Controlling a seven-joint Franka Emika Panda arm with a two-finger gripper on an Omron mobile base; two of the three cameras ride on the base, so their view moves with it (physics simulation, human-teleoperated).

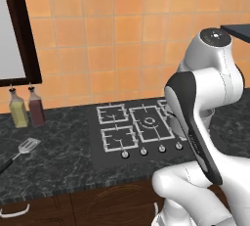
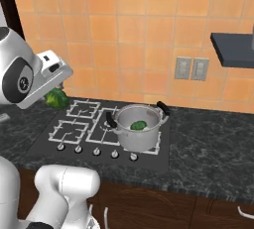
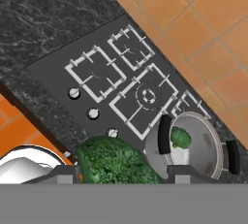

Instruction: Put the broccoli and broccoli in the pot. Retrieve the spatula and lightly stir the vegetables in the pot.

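Note:
My gripper [image 2: 56, 95] hangs above the left edge of the stove, shut on a bumpy green broccoli [image 2: 57, 98]. In the hand view that broccoli [image 3: 112, 162] sits between the two dark fingertips of the gripper [image 3: 125, 172]. The steel pot [image 2: 142, 141] with black handles stands on the front right burner, well to the right of the gripper. A second broccoli [image 2: 139, 124] lies inside it, and shows in the pot [image 3: 207, 146] as a small floret [image 3: 180, 138] from above. The spatula [image 1: 28, 146] lies flat on the dark counter far left of the stove, black handle toward the front edge.
Two bottles [image 1: 27, 107] stand against the tiled wall at the back left. The stove [image 1: 139, 127] has several burners and a row of knobs [image 2: 96, 151] along its front. Wall outlets [image 2: 192, 68] and a dark shelf [image 2: 232, 49] are to the right.

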